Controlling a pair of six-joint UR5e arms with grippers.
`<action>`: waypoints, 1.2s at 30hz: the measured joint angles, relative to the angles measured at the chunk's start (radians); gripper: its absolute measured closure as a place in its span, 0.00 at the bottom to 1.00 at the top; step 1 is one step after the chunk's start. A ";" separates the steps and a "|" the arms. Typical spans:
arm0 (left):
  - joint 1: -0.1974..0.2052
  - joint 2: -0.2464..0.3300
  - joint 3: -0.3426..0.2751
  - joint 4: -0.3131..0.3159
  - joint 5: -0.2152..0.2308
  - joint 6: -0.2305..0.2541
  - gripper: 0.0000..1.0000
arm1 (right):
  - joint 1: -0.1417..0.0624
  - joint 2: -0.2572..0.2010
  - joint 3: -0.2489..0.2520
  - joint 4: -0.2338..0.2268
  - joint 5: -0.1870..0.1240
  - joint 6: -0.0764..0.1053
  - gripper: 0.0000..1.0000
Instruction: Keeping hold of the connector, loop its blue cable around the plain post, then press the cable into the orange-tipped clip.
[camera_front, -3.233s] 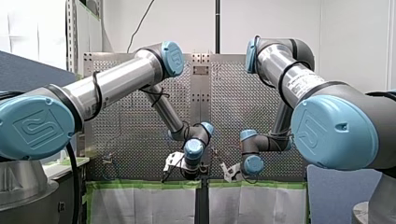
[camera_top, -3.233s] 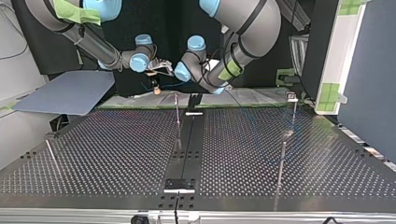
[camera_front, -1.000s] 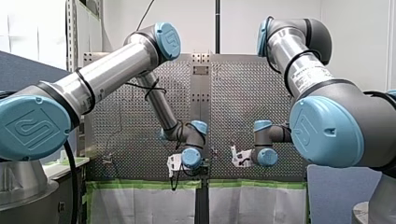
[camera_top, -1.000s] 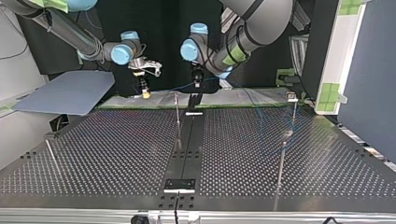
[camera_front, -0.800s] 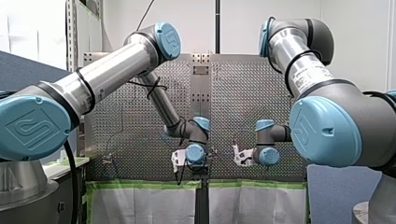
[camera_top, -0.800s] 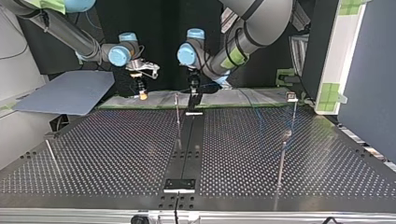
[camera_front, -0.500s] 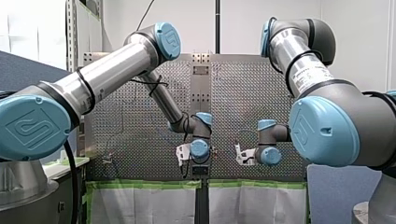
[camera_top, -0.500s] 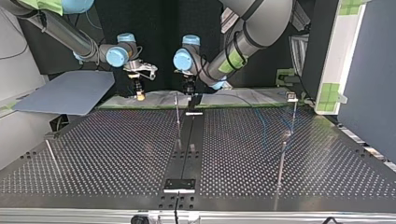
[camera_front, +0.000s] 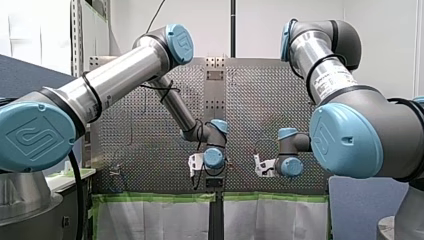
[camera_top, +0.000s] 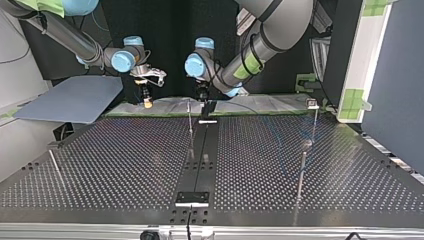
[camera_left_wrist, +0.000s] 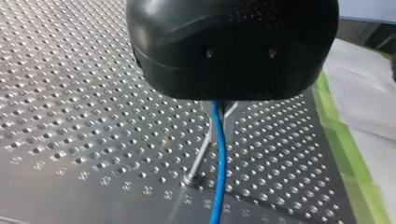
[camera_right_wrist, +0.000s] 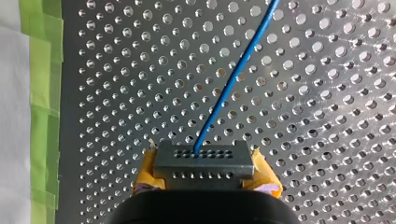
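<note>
— Where is the connector (camera_right_wrist: 204, 155)?
— Pinched in my right claw (camera_right_wrist: 204, 163), between its yellow pads (camera_right_wrist: 145, 172). Its blue cable (camera_right_wrist: 232, 79) leaves toward the claw's one o'clock, above the tabletop (camera_right_wrist: 116, 93).
— And my left claw (camera_left_wrist: 220, 120)?
— Pressed together on that cable, with a thin post (camera_left_wrist: 200, 157) just beside it.

2 arms come in from the top of the frame over a dark table (camera_top: 100, 165) full of little holes. My right gripper (camera_top: 146, 100), with a yellow tip, hangs at the upper left, and my left gripper (camera_top: 202, 97) hangs near the upper middle. A thin metal post (camera_top: 190, 125) stands just below my left gripper, beside a black strip (camera_top: 200, 160) down the middle, and a faint blue cable (camera_top: 278, 134) shows at the right.
</note>
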 joint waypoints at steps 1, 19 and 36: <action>0.000 0.000 0.000 -0.007 -0.002 0.001 1.00 | 0.000 0.000 0.000 0.000 0.000 0.000 1.00; -0.004 0.000 -0.031 -0.011 -0.017 0.004 1.00 | 0.006 0.001 0.000 -0.004 -0.001 0.004 1.00; -0.003 -0.003 -0.031 0.046 -0.005 0.008 1.00 | 0.008 0.003 0.000 -0.008 -0.003 0.007 1.00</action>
